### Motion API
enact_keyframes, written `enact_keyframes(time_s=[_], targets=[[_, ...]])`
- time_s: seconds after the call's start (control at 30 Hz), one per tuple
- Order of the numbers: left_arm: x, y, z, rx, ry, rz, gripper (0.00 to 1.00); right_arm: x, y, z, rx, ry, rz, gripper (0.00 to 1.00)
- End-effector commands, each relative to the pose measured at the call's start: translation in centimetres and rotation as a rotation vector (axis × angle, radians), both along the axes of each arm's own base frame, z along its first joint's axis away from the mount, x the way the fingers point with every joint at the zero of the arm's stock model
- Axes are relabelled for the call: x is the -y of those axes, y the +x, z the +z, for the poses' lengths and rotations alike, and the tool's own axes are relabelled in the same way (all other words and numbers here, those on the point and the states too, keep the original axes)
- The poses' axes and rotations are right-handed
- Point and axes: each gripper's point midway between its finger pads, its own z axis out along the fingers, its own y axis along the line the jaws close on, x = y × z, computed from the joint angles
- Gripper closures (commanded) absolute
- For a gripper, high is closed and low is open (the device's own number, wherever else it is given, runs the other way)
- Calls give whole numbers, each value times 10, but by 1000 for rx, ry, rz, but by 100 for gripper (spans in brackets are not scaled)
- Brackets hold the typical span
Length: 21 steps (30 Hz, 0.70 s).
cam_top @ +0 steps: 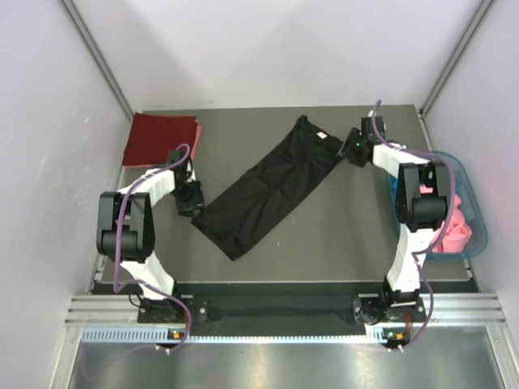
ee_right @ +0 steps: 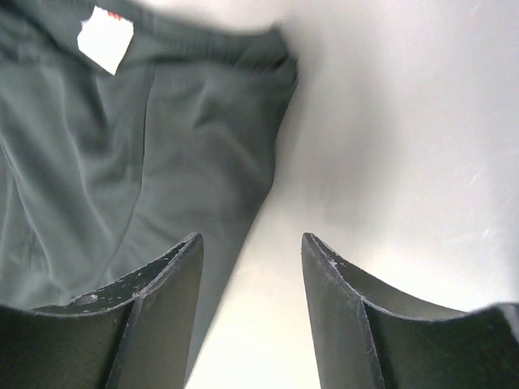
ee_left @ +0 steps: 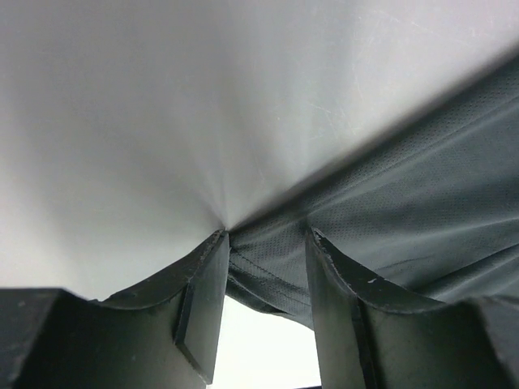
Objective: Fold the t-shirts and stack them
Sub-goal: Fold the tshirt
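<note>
Left gripper: fingers parted, the black t-shirt's hem between them, grip not confirmed. Right gripper: released, holding nothing, beside the shirt's collar. Black shirt lies diagonally mid-table. One dark red t-shirt folded far left. Teal basket, right, contains pink cloth.

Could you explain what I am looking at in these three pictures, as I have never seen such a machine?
These are two robot arms bolted at the near edge of a table. The overhead view looks down on both; the other two come from cameras on the wrists, with each gripper's dark fingers at the bottom. A long black t-shirt lies diagonally across the table, a folded dark red t-shirt at the far left corner, and a teal basket of pink cloth at the right. The left gripper has the black shirt's edge between its fingers. The right gripper is open beside the shirt's other end, holding nothing.
</note>
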Motion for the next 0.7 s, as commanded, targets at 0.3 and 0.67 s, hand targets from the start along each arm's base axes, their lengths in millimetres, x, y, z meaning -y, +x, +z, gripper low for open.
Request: enact_keyframes(time_s=[0.3,0.67], targets=[[-19,-10,-25,-110,106,5,60,20,51,-8,106,65,-111,52],[-15,-12,-32,-143,81,12,77,25,58,-16,138,142,-146,62]])
